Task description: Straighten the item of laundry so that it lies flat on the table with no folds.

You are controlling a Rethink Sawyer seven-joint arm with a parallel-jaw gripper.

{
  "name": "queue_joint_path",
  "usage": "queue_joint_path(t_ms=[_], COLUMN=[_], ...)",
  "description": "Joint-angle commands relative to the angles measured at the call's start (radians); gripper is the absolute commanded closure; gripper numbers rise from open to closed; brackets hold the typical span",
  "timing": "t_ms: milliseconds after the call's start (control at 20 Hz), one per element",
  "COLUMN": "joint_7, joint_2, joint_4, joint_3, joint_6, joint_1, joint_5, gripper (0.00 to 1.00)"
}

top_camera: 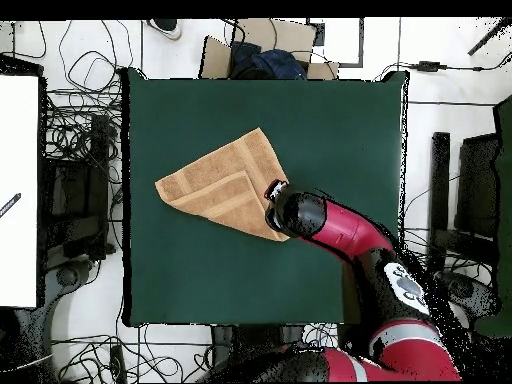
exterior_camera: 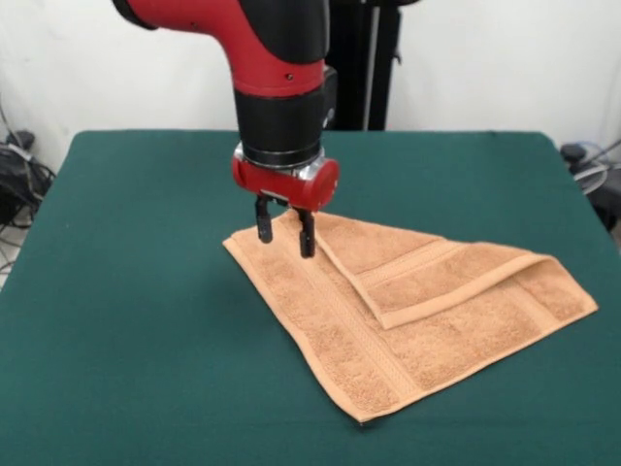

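Observation:
The light orange-tan towel (exterior_camera: 408,320) lies on the dark green table (exterior_camera: 126,320), right of centre in the front view, with one part folded over on top so it forms a rough triangle. A woven border band runs at an angle to the fold. My gripper (exterior_camera: 285,236) hangs straight down over the towel's far left corner. Its two black fingers are apart, with tips several centimetres above the cloth and nothing held. In the overhead view the towel (top_camera: 222,185) lies at the table's middle, and the arm's black wrist (top_camera: 300,215) covers its corner and hides the gripper.
Cables and boxes lie on the floor around the table (top_camera: 330,110) in the overhead view. A black stand (exterior_camera: 374,63) rises behind the table's far edge. Green tabletop shows on all sides of the towel.

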Motion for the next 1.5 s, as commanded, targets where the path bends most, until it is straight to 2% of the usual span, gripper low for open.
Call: queue_joint_path(t_ms=[50,500,900,1200,1500], joint_7=[0.061,0.08,0.092,0.065,-0.01], joint_2=[0.055,0.063,0.041,0.044,0.065], joint_4=[-0.015,-0.015,-0.009,0.003,-0.019], joint_3=[0.086,0.072,0.041,0.059,0.099], joint_6=[-0.087,-0.137,-0.099,-0.078,-0.036], joint_1=[0.021,0.031,0.063,0.068,0.046], joint_5=[-0.061,-0.077,-0.079,-0.092,-0.133], gripper=[0.0,0.0,0.0,0.0,0.0])
